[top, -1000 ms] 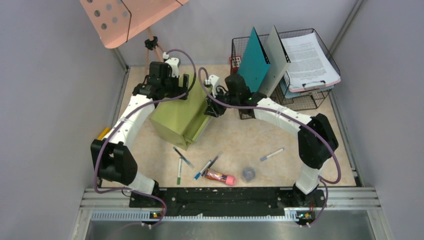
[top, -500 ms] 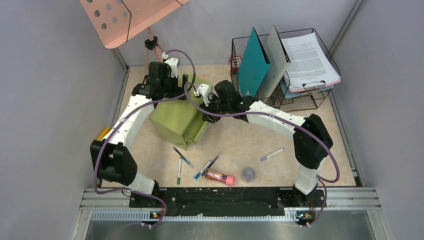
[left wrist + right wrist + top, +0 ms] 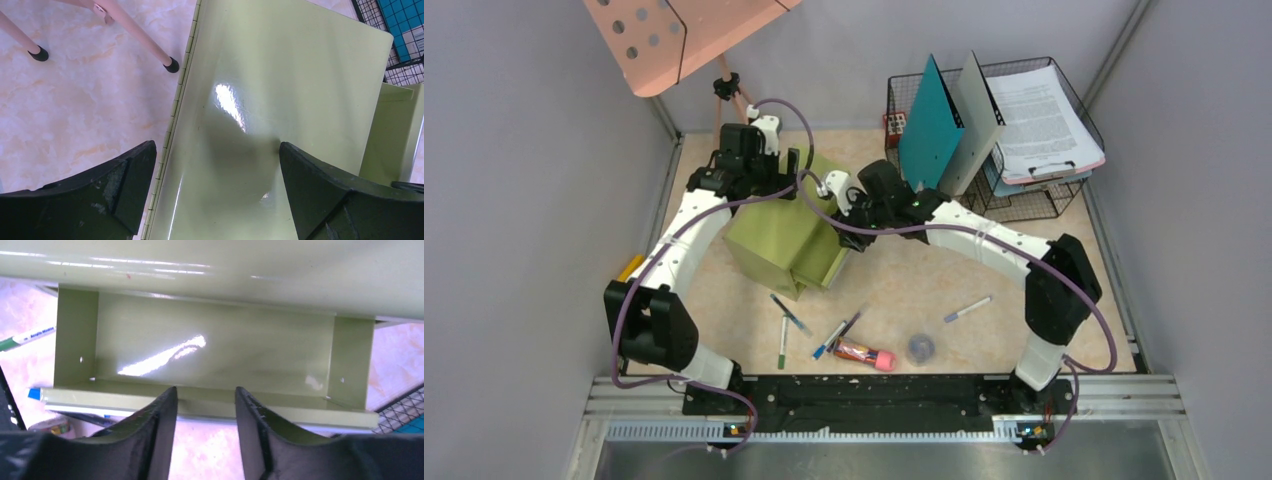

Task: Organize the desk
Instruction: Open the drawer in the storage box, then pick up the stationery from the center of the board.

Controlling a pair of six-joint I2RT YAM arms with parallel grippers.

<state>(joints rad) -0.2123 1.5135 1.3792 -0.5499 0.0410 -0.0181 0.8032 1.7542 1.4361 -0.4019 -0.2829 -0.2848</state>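
Note:
The desk (image 3: 924,270) carries an olive-green drawer box (image 3: 769,235) at the back left, its drawer (image 3: 829,262) pulled partly out. My left gripper (image 3: 789,168) hovers over the box's glossy top (image 3: 280,75), jaws wide open (image 3: 215,192) with nothing between them. My right gripper (image 3: 848,228) faces the drawer. In the right wrist view its tips (image 3: 206,395) reach the drawer's front lip (image 3: 300,415), part open, with bare desk showing in the gap. The drawer's inside (image 3: 210,345) looks empty.
Loose pens (image 3: 790,313) (image 3: 783,342) (image 3: 831,340) (image 3: 967,308), a red and pink tube (image 3: 865,353) and a grey round item (image 3: 921,347) lie near the front. A wire basket (image 3: 1024,200) with folders and papers fills the back right. Pink tripod legs (image 3: 729,90) stand behind the box. A yellow item (image 3: 631,267) lies by the left wall.
My right gripper has shifted slightly, close against the drawer side of the box, and its jaws have widened a little. The left arm has stayed put.

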